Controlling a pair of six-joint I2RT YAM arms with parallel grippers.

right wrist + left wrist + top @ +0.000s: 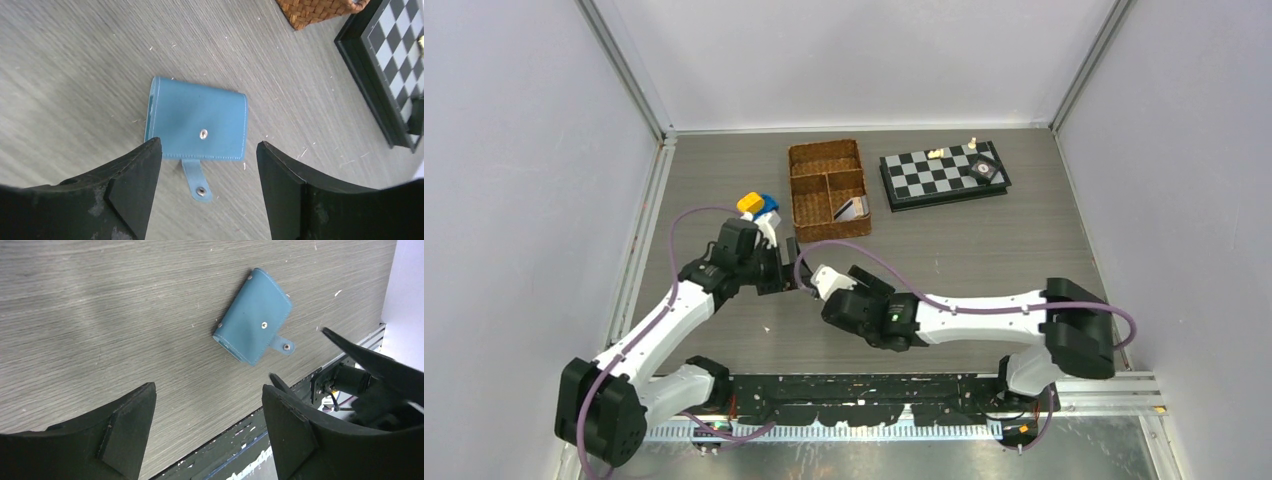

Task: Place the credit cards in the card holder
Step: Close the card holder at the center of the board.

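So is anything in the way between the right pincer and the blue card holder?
No, nothing visible. The card holder lies folded shut on the table, just beyond the open right pincer, with only bare tabletop around it. Its tab is unsnapped.

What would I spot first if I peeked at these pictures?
A small teal card holder lies folded shut on the grey table, its snap tab undone. The left gripper and right gripper hover open by it. At the back, a brown wicker basket sits beside a chessboard.

Teal card holder (197, 122), chequered board (942, 173)
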